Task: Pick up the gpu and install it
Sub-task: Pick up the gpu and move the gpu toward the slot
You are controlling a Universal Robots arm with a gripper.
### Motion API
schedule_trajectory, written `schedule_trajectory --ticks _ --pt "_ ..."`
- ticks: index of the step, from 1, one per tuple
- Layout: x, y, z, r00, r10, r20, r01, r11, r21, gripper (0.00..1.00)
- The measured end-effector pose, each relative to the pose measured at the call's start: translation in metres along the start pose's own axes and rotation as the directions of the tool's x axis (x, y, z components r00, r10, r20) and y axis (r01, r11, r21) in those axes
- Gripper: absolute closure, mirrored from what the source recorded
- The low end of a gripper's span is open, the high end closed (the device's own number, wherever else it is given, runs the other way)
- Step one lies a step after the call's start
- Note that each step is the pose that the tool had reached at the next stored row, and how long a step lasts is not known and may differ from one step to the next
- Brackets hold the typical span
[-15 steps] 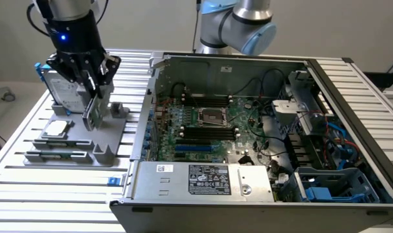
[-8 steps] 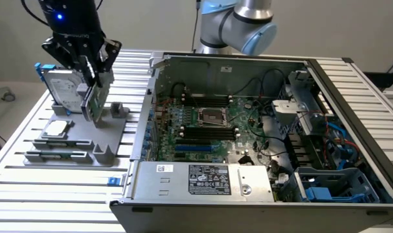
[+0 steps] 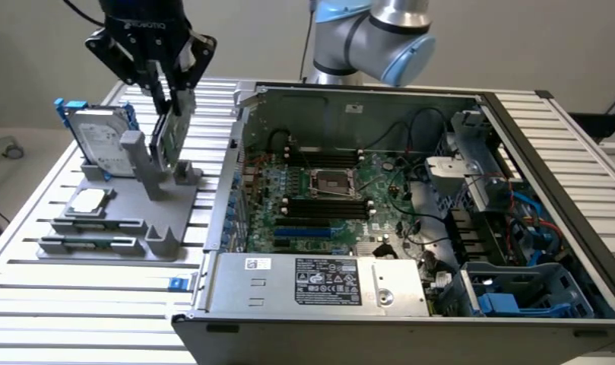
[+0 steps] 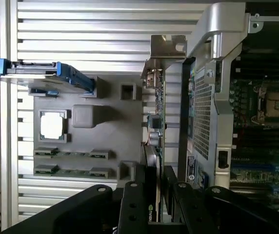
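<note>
A robotics lab: a slatted aluminium table [image 3: 64, 304] carries an open computer case [image 3: 388, 342] and a grey parts fixture [image 3: 175, 205], a robot arm [image 3: 388, 38] behind.

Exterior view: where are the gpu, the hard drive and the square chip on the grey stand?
gpu [image 3: 166, 135], exterior view, middle of its flat face.
hard drive [image 3: 96, 141], exterior view, its silver face.
square chip [image 3: 87, 201], exterior view, its metal top.
</note>
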State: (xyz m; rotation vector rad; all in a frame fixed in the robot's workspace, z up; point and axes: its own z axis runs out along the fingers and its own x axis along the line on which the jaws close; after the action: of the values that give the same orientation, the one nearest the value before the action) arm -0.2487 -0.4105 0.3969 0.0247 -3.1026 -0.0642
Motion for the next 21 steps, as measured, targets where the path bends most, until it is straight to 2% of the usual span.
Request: schedule_trajectory --ticks 12,16,21 --pt "-0.054 -0.0019 -0.0108 1.0000 0.000 -0.0036 0.000 1.0000 -0.0054 0.73" --pt "-0.072 -0.0025 -0.0188 1.0000 0.000 -0.0045 0.000 1.0000 -0.0075 0.73" --pt "-0.095 -0.0032 -0.0203 1.0000 -0.001 -0.0079 0.000 1.0000 -0.0078 0.73"
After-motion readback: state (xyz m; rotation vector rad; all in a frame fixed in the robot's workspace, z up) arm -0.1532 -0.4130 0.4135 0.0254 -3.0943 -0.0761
